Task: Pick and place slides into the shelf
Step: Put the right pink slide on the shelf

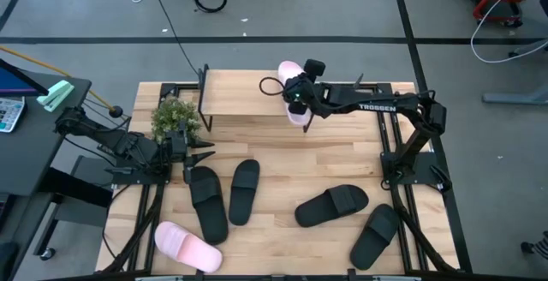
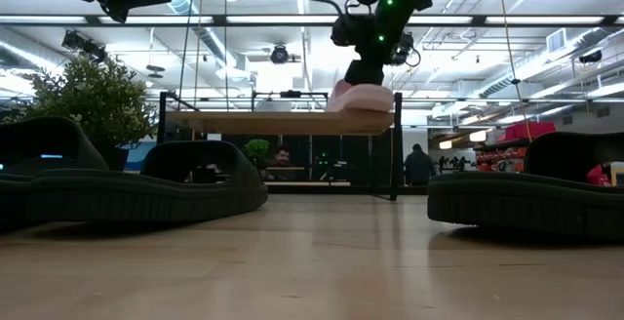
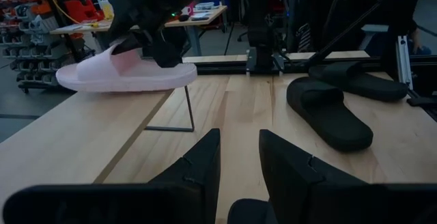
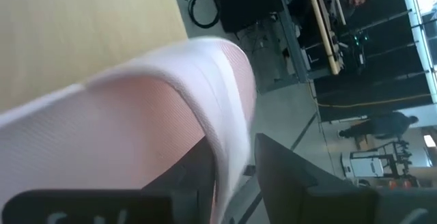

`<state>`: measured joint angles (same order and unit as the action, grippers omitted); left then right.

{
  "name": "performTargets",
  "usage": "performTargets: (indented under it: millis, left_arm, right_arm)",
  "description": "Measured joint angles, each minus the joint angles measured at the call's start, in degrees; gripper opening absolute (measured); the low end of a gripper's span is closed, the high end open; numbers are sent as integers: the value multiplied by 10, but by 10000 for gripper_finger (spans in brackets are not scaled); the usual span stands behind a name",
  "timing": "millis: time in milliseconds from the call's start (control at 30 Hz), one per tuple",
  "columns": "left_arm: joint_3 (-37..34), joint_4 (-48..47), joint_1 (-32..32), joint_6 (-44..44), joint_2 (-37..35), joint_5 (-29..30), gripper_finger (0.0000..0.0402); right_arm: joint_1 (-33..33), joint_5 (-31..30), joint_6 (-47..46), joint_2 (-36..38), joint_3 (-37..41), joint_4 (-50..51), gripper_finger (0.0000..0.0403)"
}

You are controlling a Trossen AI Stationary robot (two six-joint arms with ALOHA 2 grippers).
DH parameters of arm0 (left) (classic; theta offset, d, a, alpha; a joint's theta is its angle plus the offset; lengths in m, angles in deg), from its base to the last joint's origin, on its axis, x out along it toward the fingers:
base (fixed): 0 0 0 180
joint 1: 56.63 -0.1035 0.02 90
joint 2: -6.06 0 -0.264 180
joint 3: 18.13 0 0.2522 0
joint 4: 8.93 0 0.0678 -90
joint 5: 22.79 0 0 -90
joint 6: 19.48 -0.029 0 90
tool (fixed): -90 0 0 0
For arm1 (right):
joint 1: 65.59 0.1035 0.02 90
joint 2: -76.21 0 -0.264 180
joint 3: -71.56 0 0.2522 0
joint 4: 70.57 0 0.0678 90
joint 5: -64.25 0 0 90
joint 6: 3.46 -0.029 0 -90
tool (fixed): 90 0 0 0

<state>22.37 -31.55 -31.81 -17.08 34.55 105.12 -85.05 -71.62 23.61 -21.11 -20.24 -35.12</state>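
The shelf point(image 1: 244, 92) stands at the table's far edge, a light board on thin black legs. A pale pink slide point(image 1: 295, 74) lies across the board's right end, with my right gripper point(image 1: 297, 94) part open around its strap from above. A second pink slide point(image 1: 187, 247) lies sole down at the near left corner. Two black slides point(image 1: 208, 202) point(image 1: 244, 191) lie side by side left of centre, and two more point(image 1: 332, 204) point(image 1: 377, 234) lie to the right. My left gripper point(image 1: 204, 154) is open, just beyond the left pair's far ends and touching nothing. My right gripper is at the pink slide, around the edge of its wide strap point(image 4: 225, 142), which runs between the two fingers point(image 4: 300, 176), one of them under the strap. It comes from above, slanting from the table's right. The sole point(image 3: 123, 84) lies level on the shelf board's right end point(image 2: 375, 122).
A small potted plant point(image 1: 175, 118) stands by the shelf's left end, close to my left arm. The shelf board point(image 3: 82, 135) left of the pink slide is bare. Bare table lies between the shelf and the black slides. People stand far off in the room behind.
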Motion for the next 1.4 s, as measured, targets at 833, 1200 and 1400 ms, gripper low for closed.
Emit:
performTargets:
  millis: [833,1200,1400]
  left_arm:
    - [0,0,0,1,0,0,107]
    - [0,0,0,15,0,0,107]
    - [0,0,0,15,0,0,107]
  right_arm:
    - [-39,94,-69,0,0,37,108]
    - [-12,92,-125,1,0,94,108]
    - [5,43,-96,9,0,98,108]
